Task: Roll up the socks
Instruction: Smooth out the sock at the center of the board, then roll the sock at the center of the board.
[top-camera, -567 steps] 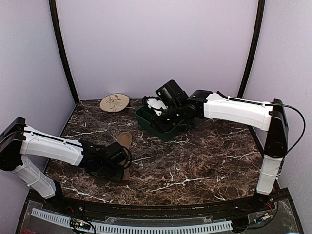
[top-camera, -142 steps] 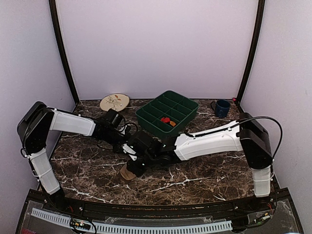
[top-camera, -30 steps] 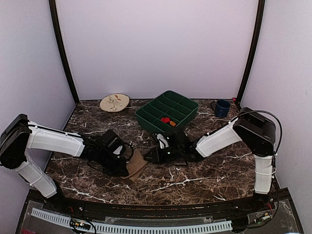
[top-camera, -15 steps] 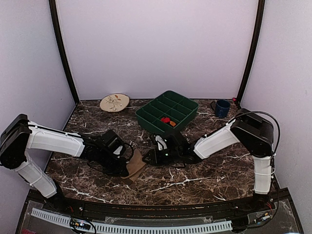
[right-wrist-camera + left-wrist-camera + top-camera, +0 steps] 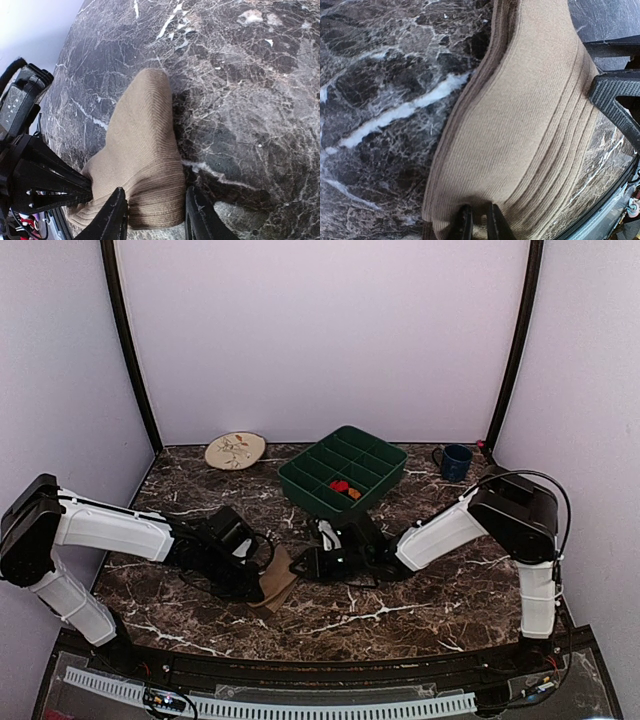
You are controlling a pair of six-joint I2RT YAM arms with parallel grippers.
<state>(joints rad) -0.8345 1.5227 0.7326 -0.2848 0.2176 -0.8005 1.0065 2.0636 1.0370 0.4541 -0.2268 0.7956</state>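
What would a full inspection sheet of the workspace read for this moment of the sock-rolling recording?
Surface: dark marble table with white veins.
Job's things: tan sock lies folded on the table between the arms; red-orange bundle sits in a tray compartment, too small to identify.
Clutter: green divided tray, leaf-drawn plate and blue mug, all toward the back.
Grippers: left gripper is pinched on the sock's edge; right gripper is open, its fingers straddling the sock's other end.
Cables: black cable loops over the right arm.
Surroundings: lilac walls with black corner posts.
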